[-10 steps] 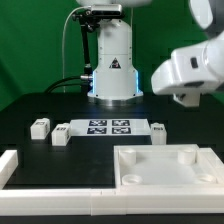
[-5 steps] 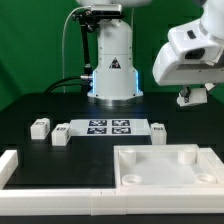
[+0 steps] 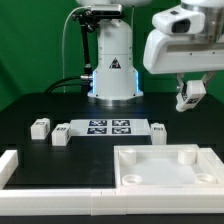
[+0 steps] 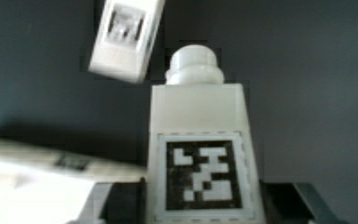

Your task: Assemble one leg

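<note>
I have the leg (image 3: 190,95) clamped in the jaws, in the air over the far right part of the counter as the exterior view shows it, well clear of the surface. The wrist view shows the leg (image 4: 197,130) pinched at its tagged end. Its long axis runs straight out from the jaws, with the rounded peg end pointing away from the wrist and down toward the counter. From outside it hangs clearly tilted, peg end down to the left.

What matters for my next move is that the square tray (image 3: 160,170) lies below the leg and nearer the front edge, at the counter's front right corner. I judge its far right corner hole (image 3: 188,157) to be the closest socket, almost directly under the peg, though I can't read depth reliably from here.

Compared with half a second ago, the wrist has turned and squared up, while the leg sits at much the same height. The marker board (image 3: 108,127) and the spare legs (image 3: 40,127) beside it have not shifted
</note>
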You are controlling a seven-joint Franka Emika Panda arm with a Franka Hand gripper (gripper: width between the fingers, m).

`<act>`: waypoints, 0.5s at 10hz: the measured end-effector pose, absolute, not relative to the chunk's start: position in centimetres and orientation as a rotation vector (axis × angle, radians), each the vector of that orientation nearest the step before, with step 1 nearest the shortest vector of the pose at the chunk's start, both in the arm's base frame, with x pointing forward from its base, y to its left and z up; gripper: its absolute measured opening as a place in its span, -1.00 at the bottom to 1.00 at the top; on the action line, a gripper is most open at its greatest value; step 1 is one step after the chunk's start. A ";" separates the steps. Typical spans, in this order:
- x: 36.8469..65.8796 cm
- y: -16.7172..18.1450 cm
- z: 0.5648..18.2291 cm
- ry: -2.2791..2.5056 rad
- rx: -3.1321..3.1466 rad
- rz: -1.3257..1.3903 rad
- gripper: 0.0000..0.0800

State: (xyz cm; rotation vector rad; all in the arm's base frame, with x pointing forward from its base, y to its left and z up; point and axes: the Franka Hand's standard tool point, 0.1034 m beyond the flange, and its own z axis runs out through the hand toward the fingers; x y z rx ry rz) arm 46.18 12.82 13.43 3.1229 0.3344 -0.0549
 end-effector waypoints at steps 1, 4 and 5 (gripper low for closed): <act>47.0 11.8 13.9 0.269 3.147 0.085 -0.27; 47.5 11.2 13.7 0.189 3.172 0.346 -0.27; 47.7 11.2 13.8 0.190 3.172 0.344 -0.27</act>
